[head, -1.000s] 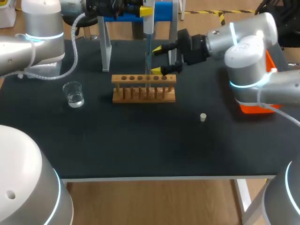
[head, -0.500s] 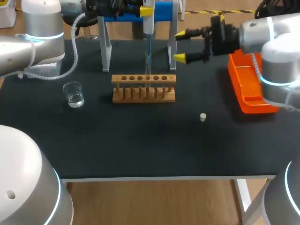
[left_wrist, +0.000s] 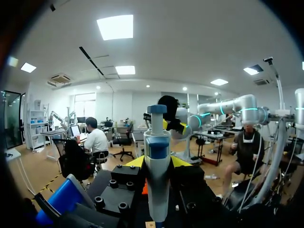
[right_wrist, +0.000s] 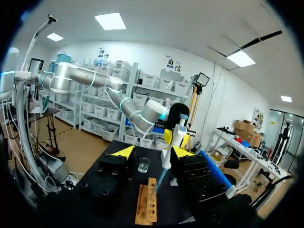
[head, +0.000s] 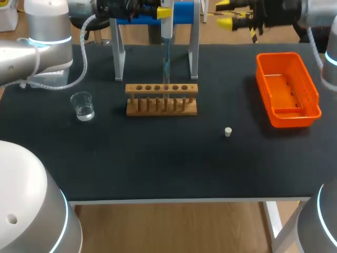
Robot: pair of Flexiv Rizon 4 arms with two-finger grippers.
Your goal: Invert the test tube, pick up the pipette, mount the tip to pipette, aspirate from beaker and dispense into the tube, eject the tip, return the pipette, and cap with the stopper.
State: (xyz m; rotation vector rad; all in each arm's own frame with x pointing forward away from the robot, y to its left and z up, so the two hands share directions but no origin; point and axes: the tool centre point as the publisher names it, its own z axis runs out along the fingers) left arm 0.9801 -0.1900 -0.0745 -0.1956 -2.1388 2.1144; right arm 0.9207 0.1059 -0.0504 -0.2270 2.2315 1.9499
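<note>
Bench, far edge: left gripper is clamped on the pipette, w/ its tip down in the test tube, which stands in the wooden rack. Looks like the dispense step. Next prob. a straight lift clear of the tube w/o dragging it, then eject the tip, maybe into the orange tray. Beaker sits left of the rack; stopper lies loose, uncapped yet.

Vs 1 s ago: right gripper was at the tube; it's now backed off to the far edge, fingers half open, empty. Rest unchanged.
</note>
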